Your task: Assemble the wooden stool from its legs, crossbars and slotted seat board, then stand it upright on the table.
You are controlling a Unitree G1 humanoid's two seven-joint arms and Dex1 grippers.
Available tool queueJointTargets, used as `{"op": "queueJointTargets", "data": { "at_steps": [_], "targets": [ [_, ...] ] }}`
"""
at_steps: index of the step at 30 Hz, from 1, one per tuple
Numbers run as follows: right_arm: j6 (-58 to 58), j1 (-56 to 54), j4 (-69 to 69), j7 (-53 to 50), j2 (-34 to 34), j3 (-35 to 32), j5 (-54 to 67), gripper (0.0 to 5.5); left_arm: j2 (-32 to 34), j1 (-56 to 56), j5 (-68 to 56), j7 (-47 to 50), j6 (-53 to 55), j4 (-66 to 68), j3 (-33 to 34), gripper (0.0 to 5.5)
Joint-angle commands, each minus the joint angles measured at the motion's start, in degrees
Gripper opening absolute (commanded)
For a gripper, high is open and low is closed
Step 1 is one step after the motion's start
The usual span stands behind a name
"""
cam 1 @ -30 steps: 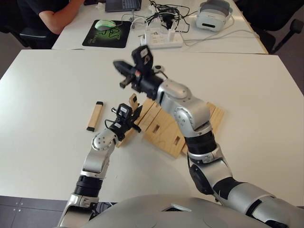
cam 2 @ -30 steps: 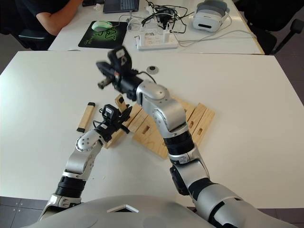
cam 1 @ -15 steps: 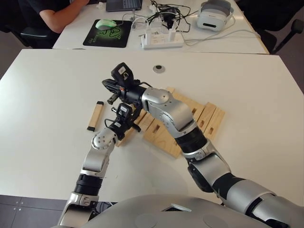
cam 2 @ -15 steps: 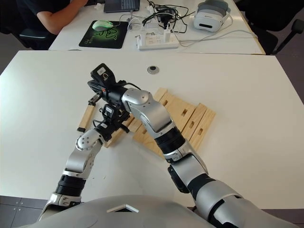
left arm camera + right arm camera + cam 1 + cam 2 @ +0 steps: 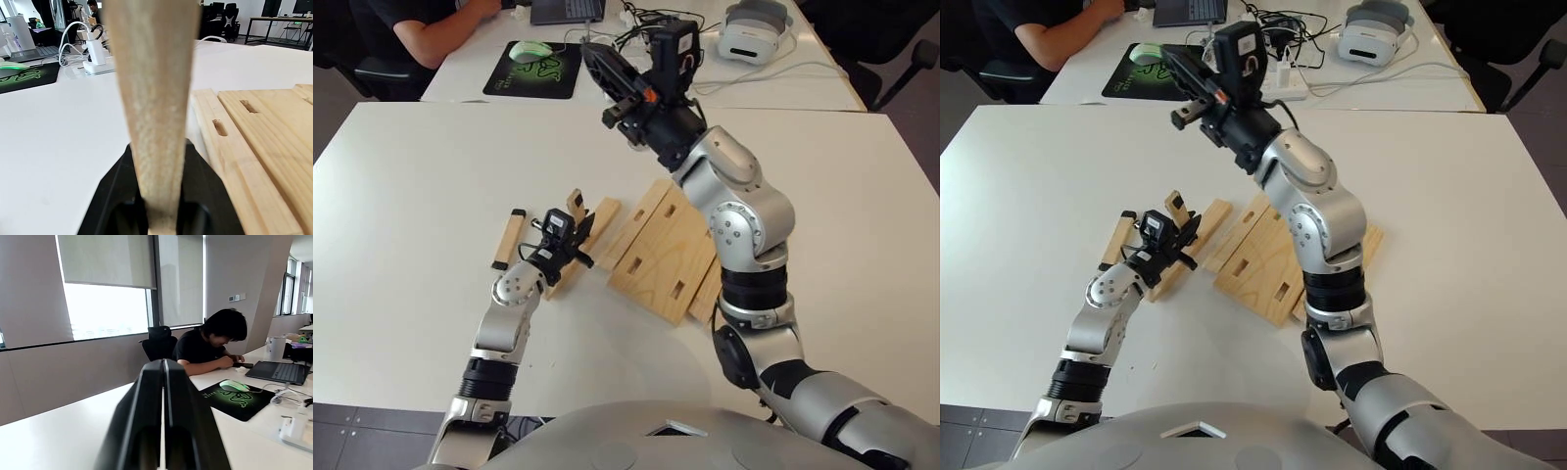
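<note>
The slotted seat board [image 5: 658, 257] lies flat at the table's middle, partly under my right arm. My left gripper [image 5: 565, 238] hovers just left of the board and is shut on a short wooden bar [image 5: 155, 93] that sticks up and away between its fingers. Beside that gripper, a longer bar [image 5: 598, 215] lies a small gap away from the board's left edge. Farther left, a loose bar [image 5: 509, 240] with dark ends rests on the table. My right gripper [image 5: 595, 55] is raised high over the table's far edge, shut with nothing between its fingers [image 5: 146, 396].
Behind the work table stands a second table with a mouse mat [image 5: 534, 69], a power strip with cables [image 5: 1253, 83], a white headset [image 5: 754, 29] and a laptop. A person sits at its far left. The white tabletop stretches bare to left and right.
My right arm dipped to the left gripper half a second ago, then swung up and back over the far edge. The left gripper with its bar has shifted slightly left.
</note>
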Motion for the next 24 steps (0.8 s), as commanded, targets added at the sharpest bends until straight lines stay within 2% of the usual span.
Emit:
{"op": "queueJointTargets", "data": {
  "at_steps": [1, 4, 7, 13, 19, 24],
  "targets": [
    [2.23, 6.91, 0.12, 3.57, -12.04, -4.66, -1.92, 0.00, 1.65, 0.47, 0.21, 0.20, 1.03, 0.22, 1.56, 0.41],
    [-1.50, 10.20, 2.85, 3.90, -20.35, -9.99, -5.56, 0.00, 2.27, 1.54, -0.14, 0.13, 1.45, -0.94, 2.38, 0.41],
    [-4.08, 14.68, 6.54, 6.78, -29.52, -12.23, -9.49, 0.00, 2.79, 2.14, -0.41, 0.55, 1.85, -2.46, 3.41, 0.41],
    [-9.42, 25.85, 8.85, 21.53, -46.09, -8.40, -14.85, 0.00, 3.53, 2.77, -1.64, 2.24, 3.68, -6.69, 7.07, 0.41],
    [-10.55, 32.50, 7.21, 33.86, -54.07, -5.03, -15.11, 0.00, 3.49, 2.52, -2.16, 3.74, 5.13, -9.02, 9.00, 0.41],
    [-10.42, 36.75, 5.90, 38.53, -57.34, -1.86, -16.88, 0.00, 3.33, 1.34, -2.38, 4.67, 7.04, -11.45, 9.28, 0.41]
  ]
}}
